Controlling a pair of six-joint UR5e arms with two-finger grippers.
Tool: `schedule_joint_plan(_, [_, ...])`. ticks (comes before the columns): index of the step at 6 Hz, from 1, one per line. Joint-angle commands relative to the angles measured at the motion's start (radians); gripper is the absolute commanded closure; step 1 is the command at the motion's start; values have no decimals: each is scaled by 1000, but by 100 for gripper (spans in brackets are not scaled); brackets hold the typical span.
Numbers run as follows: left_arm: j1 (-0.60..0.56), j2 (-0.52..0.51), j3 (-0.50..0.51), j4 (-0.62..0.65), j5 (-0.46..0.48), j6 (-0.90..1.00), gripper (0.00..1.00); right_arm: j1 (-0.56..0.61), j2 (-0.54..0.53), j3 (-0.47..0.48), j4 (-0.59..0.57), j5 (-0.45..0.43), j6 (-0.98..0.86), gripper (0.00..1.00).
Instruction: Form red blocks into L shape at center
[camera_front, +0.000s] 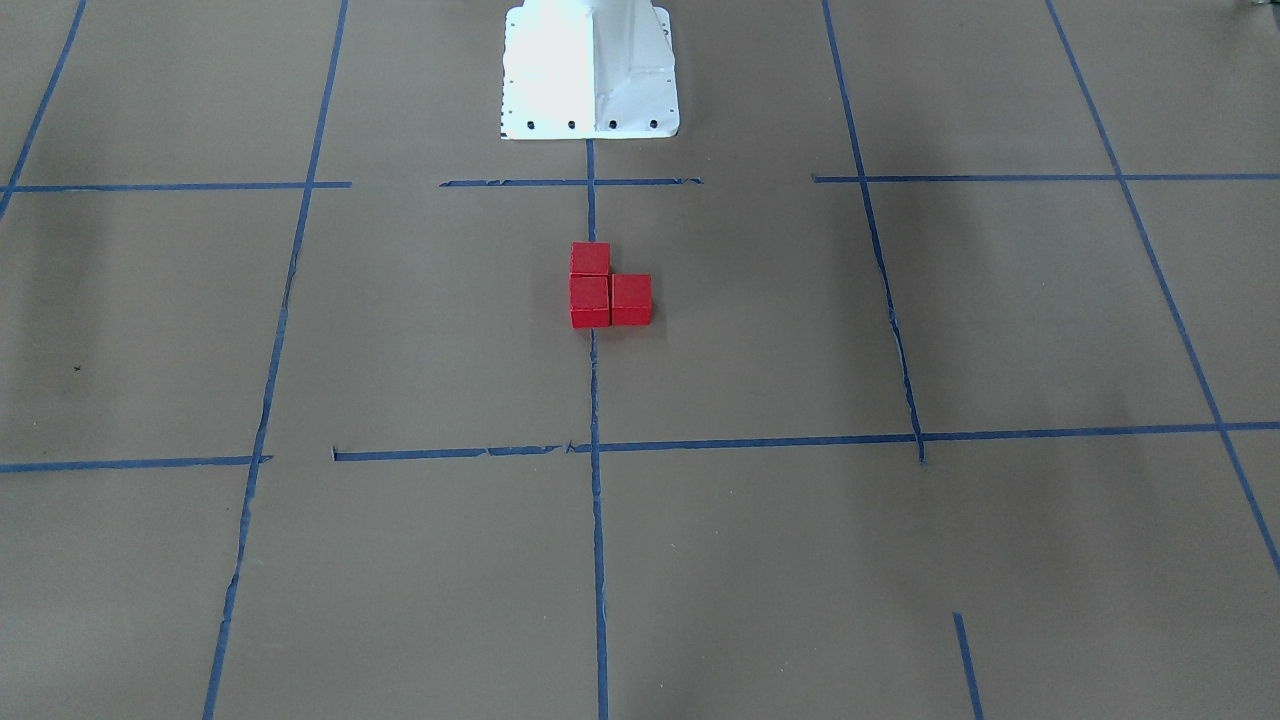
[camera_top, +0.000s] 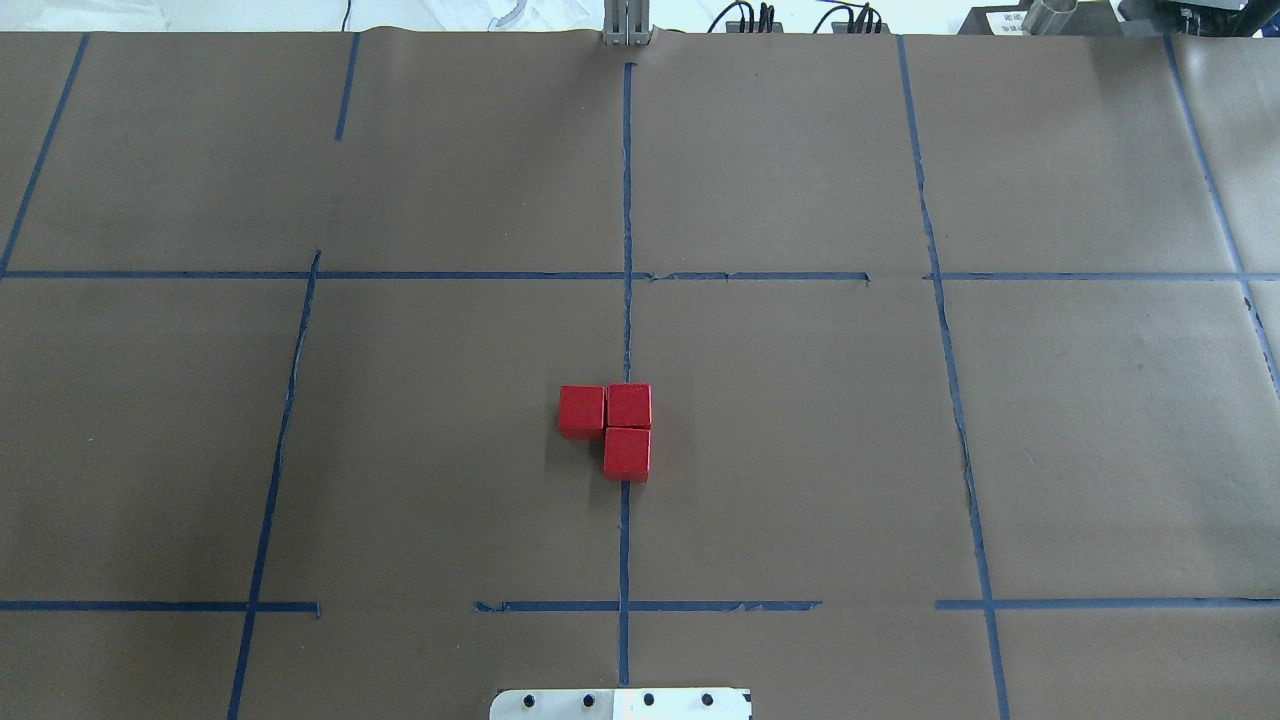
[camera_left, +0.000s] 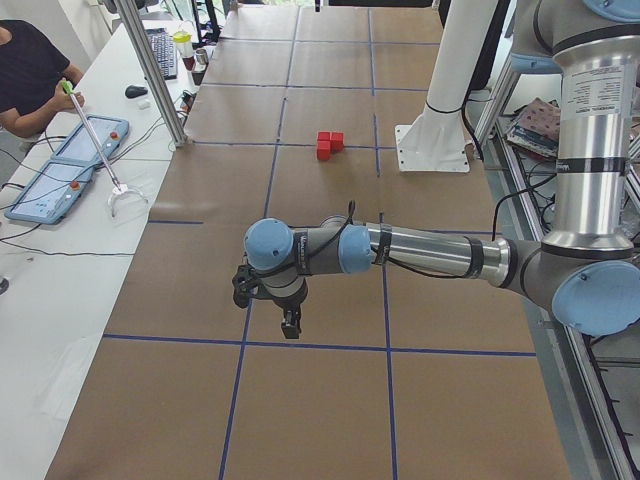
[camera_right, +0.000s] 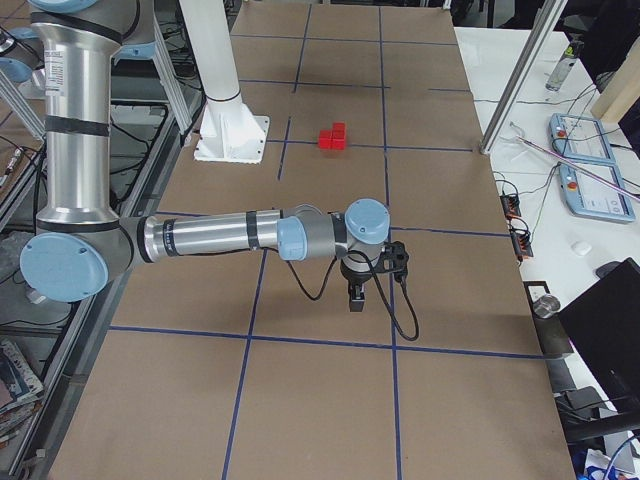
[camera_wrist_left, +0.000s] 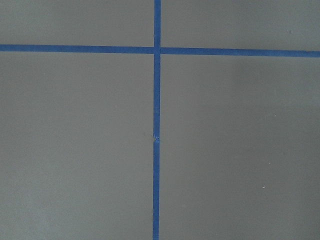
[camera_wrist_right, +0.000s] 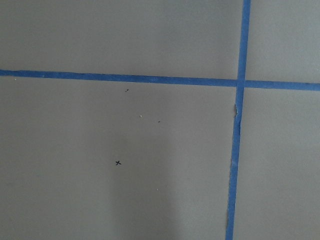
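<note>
**Left gripper** (camera_left: 290, 325): is hanging fingers-down from the left arm (camera_left: 420, 252), which is stretching out low over the table. It is showing only in the side view, so I cannot tell how its fingers are set. Nothing is showing between them. Its wrist camera is looking straight down on bare paper and a crossing of blue tape.

**Right gripper** (camera_right: 357, 298): is hanging fingers-down from the right arm (camera_right: 230, 237) near the table's opposite end. It too is showing only from the side, and its opening cannot be told. Its wrist camera is showing bare paper, a tape crossing and a small black mark.

**Red blocks** (camera_top: 615, 428): three are sitting at the center (camera_top: 700, 400), well apart from both grippers, and are making an L.
- The corner block (camera_top: 629, 405) is lying on the long tape line (camera_top: 626, 320).
- The near block (camera_top: 627, 453) is touching its robot-facing side and is also lying on the line.
- The side block (camera_top: 581, 411) is touching the corner block on the robot's left, just off the line.

**Brown paper** (camera_top: 420, 450): is covering the table under a grid of blue tape.

**White base** (camera_front: 590, 70): is standing on the tape line, behind the blocks.

**Person** (camera_left: 30, 70): is sitting at the side bench.
</note>
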Motion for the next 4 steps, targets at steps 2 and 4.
schedule_joint_plan(2, [0, -1, -4, 0, -9, -3, 0, 0, -12, -14, 2, 26, -4, 0])
schedule_joint_plan(4, [1, -5, -4, 0, -7, -3, 0, 0, -19, -8, 2, 29, -7, 0])
